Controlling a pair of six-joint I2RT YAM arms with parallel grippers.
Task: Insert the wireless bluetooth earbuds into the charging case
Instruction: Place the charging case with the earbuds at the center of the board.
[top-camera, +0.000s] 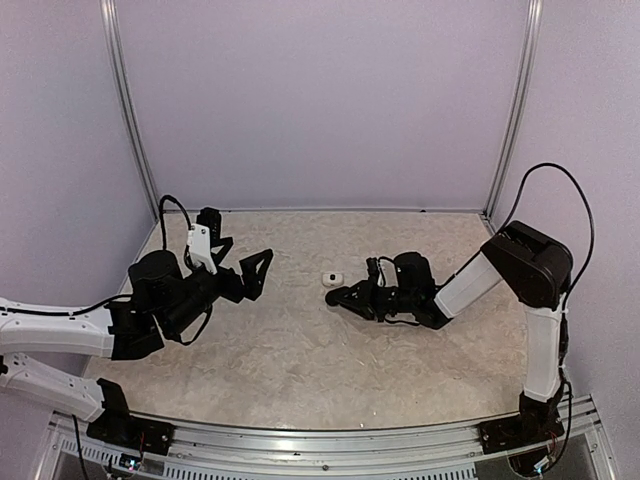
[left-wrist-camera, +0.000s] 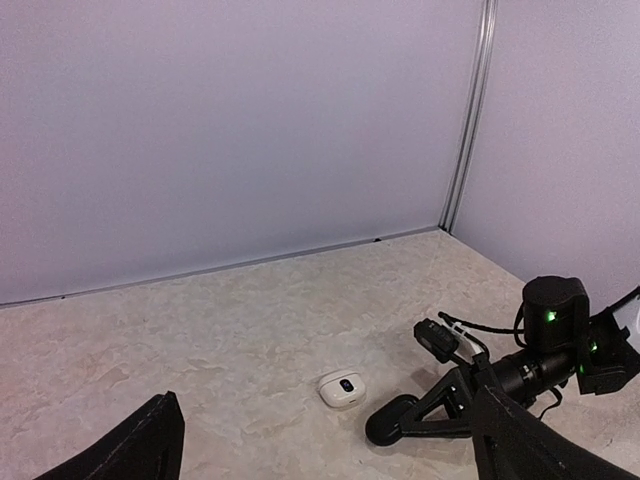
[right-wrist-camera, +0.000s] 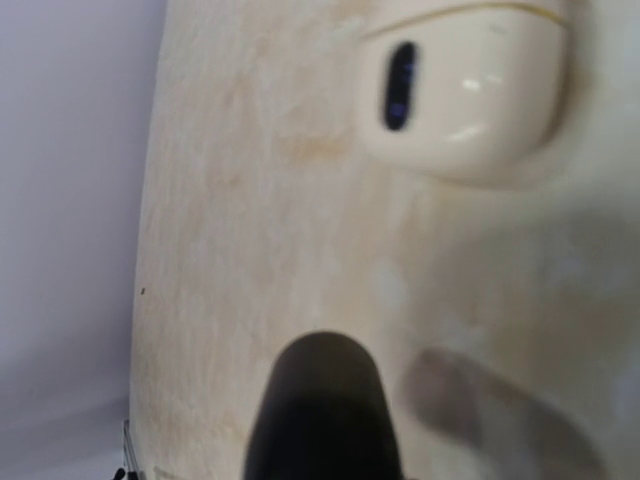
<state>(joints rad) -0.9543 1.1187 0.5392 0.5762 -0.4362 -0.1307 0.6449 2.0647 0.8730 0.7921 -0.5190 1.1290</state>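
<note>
Left fingers (top-camera: 262, 268) spread wide; right fingers (top-camera: 345, 296) nearly together, grip unclear.
The right pair lies just beside a white pebble-shaped charging case (top-camera: 332, 277), mid beige table (top-camera: 300, 360).

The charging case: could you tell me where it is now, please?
In the top view the charging case lies near the table's middle, just beyond the right hand, with the left hand farther off to its left.

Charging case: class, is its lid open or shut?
Shut: the charging case lies as one closed pebble, only a thin seam showing in the right wrist view.
</note>
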